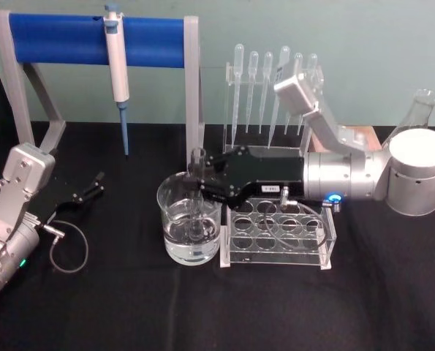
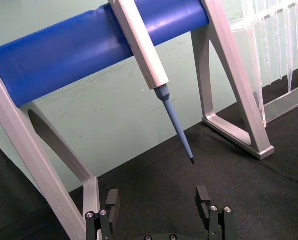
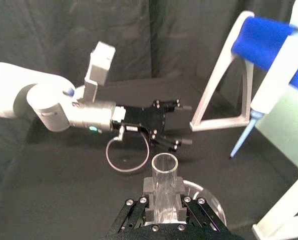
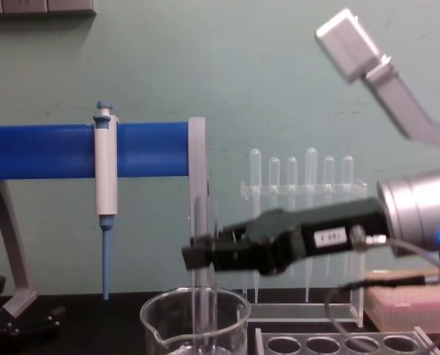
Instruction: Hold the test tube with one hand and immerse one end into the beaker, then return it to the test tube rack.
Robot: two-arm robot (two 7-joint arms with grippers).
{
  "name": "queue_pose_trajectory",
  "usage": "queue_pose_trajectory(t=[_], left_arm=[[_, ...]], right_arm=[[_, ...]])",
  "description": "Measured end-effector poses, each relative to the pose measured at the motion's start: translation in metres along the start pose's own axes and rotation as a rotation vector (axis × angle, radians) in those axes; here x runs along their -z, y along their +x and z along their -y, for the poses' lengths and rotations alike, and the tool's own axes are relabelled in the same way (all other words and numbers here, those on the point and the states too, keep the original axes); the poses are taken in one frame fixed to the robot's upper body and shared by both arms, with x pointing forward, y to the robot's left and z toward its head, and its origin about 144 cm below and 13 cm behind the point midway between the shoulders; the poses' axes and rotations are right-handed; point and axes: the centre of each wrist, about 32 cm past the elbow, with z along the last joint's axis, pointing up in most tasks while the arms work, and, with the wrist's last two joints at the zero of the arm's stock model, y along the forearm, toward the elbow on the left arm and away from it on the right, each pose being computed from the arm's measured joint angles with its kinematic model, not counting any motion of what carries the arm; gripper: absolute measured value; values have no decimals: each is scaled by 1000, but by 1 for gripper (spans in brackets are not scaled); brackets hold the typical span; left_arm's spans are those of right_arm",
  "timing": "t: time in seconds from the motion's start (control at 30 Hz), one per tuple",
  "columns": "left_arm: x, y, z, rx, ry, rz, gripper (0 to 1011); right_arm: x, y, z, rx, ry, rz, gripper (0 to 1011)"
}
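Observation:
The test tube (image 1: 197, 159) stands upright with its lower end inside the beaker (image 1: 175, 219), which holds clear liquid. My right gripper (image 1: 197, 183) reaches in from the right and is shut on the test tube's upper part, just below the rim. In the chest view the right gripper (image 4: 195, 258) holds the test tube (image 4: 204, 299) above the beaker (image 4: 168, 325). The right wrist view looks down the open test tube (image 3: 165, 175) between the fingers (image 3: 150, 186). My left gripper (image 1: 91, 188) rests open on the cloth at the left, holding nothing.
A clear tube rack (image 1: 279, 235) stands right beside the beaker under my right arm. Behind it is a stand of pipettes (image 1: 272, 91). A blue-bar frame (image 1: 93, 40) carries a pipettor (image 1: 116, 69) at the back left. A flask (image 1: 420, 110) stands far right.

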Motion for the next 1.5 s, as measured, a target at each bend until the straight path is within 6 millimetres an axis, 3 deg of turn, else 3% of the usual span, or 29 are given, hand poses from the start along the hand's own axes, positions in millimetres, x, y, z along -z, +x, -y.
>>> queue_pose_trajectory(t=[0.43,0.77,0.97,1.2,1.5], left_arm=[[0,0,0,0,0,0,1000],[0,0,0,0,0,0,1000],[0,0,0,0,0,0,1000],[0,0,0,0,0,0,1000],[0,0,0,0,0,0,1000]], right_arm=[[-49,1,28,31,86,76,236],[-68,0,52,69,119,101,236],[-77,-4,83,103,128,128,236],[-69,-13,113,132,93,165,236],[-42,-29,126,143,60,155,236]])
